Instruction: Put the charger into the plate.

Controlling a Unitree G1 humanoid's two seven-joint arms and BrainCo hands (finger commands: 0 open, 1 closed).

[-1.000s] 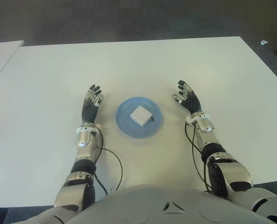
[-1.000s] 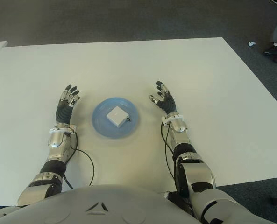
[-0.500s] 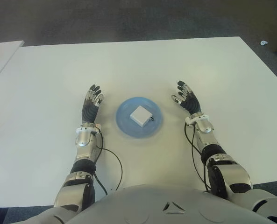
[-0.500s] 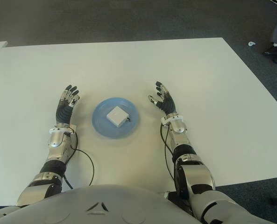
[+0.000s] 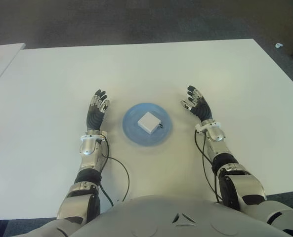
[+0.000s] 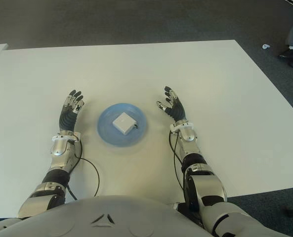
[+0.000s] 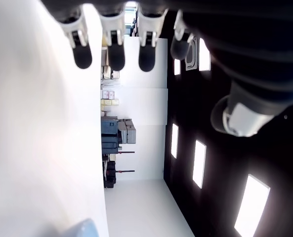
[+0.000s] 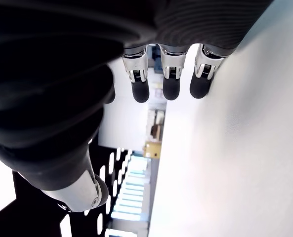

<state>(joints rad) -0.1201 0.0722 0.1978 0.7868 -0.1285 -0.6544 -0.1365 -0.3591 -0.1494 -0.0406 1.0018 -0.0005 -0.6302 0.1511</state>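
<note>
A white square charger [image 5: 149,122] is seen lying in a round blue plate [image 5: 132,129] toward the near edge of a white desk [image 5: 136,69]. The left hand [image 5: 96,109] is shown just left of the plate, fingers extended, nothing held. The right hand [image 5: 198,105] is shown just right of it, fingers spread, likewise empty.
</note>
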